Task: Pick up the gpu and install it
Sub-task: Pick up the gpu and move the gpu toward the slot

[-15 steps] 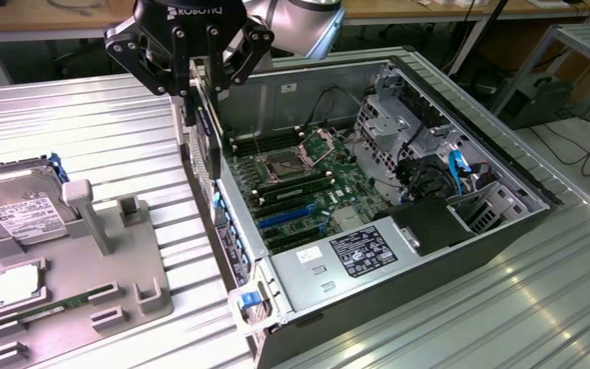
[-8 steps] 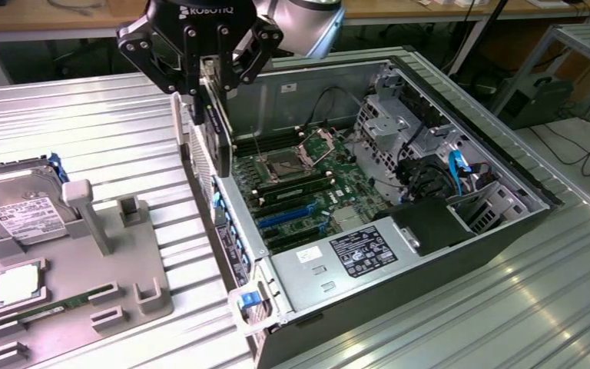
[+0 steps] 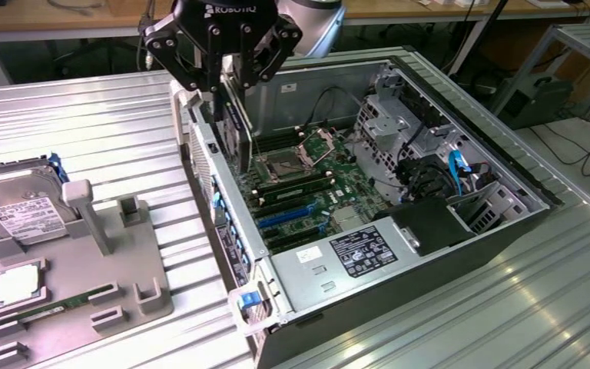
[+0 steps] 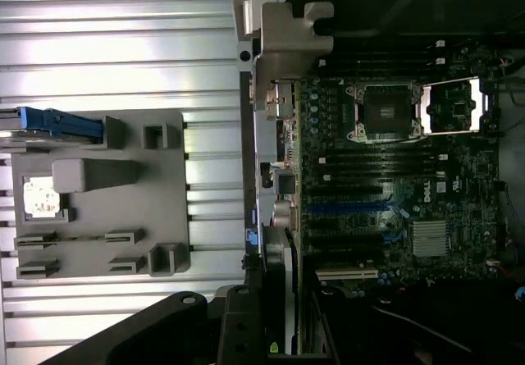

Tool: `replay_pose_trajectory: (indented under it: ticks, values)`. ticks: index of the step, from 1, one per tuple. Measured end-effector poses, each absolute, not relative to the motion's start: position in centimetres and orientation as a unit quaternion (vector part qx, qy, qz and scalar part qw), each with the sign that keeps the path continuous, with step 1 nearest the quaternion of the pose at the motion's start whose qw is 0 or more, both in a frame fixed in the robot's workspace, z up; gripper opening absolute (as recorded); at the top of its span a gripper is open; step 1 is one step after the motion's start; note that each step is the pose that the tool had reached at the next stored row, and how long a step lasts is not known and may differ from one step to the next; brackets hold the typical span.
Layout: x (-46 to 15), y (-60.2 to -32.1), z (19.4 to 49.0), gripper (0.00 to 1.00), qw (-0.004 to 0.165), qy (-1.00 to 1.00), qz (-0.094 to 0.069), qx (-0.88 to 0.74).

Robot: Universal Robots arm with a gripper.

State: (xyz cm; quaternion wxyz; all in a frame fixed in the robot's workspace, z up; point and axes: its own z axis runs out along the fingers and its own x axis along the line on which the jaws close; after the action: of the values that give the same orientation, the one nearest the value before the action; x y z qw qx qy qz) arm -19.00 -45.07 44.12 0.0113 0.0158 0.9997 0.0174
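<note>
ROBOTIQ on tool (image 3: 223, 83), DELL on motherboard (image 4: 385, 168)

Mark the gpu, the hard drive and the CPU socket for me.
gpu (image 3: 236, 127): exterior view, on the card's dark face.
hard drive (image 3: 21, 211): exterior view, on its white label.
CPU socket (image 4: 383, 111): wrist view, on the socket's dark middle.

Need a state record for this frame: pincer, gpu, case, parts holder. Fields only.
pincer: shut on the gpu, above the case's rear wall
gpu: held on edge, lower end down inside the case, not in the blue slots
case: open, lying on its side, motherboard exposed
parts holder: grey, on the exterior view's left, beside the case
hard drive: resting on the parts holder
task state: gpu picked up, not installed
</note>
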Motion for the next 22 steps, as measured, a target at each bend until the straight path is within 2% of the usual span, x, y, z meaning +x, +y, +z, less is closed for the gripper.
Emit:
replay_pose_trajectory:
  ticks: [22]
  values:
    - [-13.8,-45.1,44.1,0.28,0.010,1.000,0.017,0.016]
